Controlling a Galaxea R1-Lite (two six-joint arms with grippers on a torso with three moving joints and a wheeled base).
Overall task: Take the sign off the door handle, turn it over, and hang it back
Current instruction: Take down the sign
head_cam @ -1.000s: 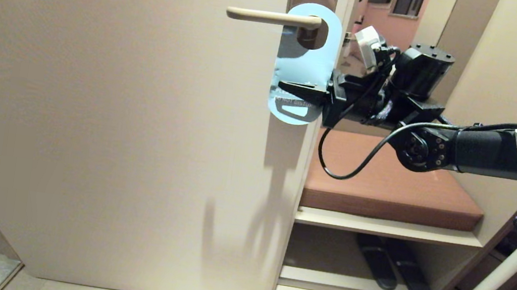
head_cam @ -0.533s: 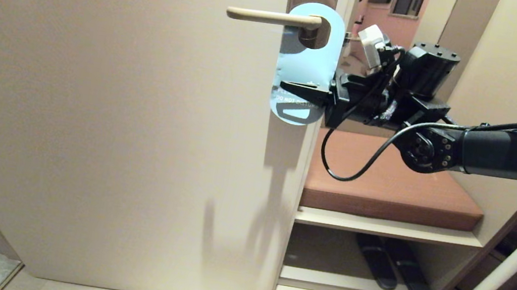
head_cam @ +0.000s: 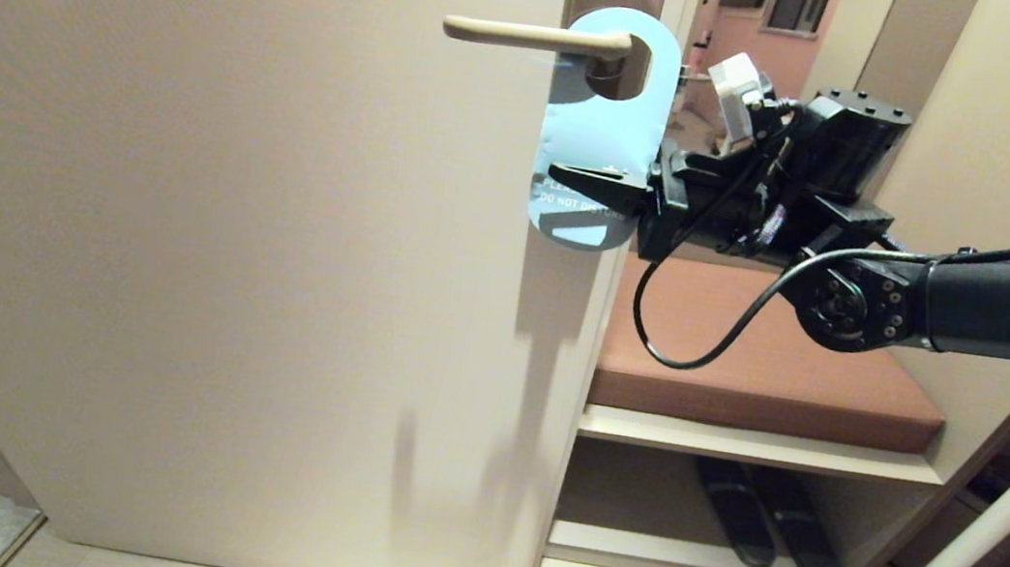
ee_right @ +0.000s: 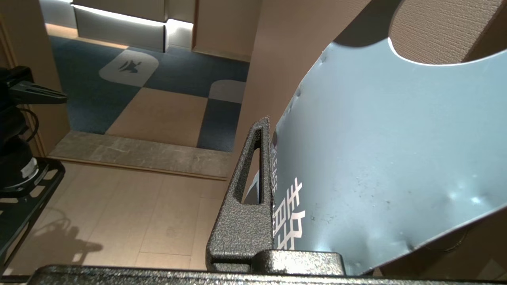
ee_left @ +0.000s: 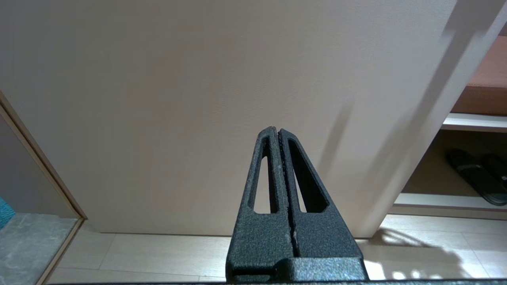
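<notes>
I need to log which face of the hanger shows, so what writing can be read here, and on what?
"DO NOT DISTURB", white, on the sign, partly covered by the right gripper.
"LEASE", start hidden, on the sign in the right wrist view.
One white Chinese character on the sign, cut off by the finger.

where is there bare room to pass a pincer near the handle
Free: the door face below and left of the door handle. Crowded: the door's right edge, where the right pincer grips the sign hanging on the handle.
</notes>
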